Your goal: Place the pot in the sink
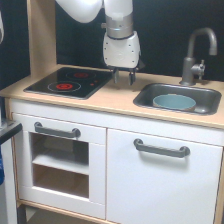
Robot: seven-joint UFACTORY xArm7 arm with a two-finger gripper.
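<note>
Counter (115,102): light wood, white cabinets below.
Sink (145,97): recessed at counter's right end in the exterior view.
Pot (174,102): sitting inside sink.
Gripper (124,77): fingers parted, empty, above counter between stovetop (70,82) and sink.

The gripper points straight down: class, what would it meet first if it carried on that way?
Most likely the wooden counter, in the strip between the stovetop and the sink. The gripper hangs just above it; depth is unclear.

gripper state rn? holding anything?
Gripper: open, empty, above the counter beside the stovetop. Pot sits in the sink.
</note>
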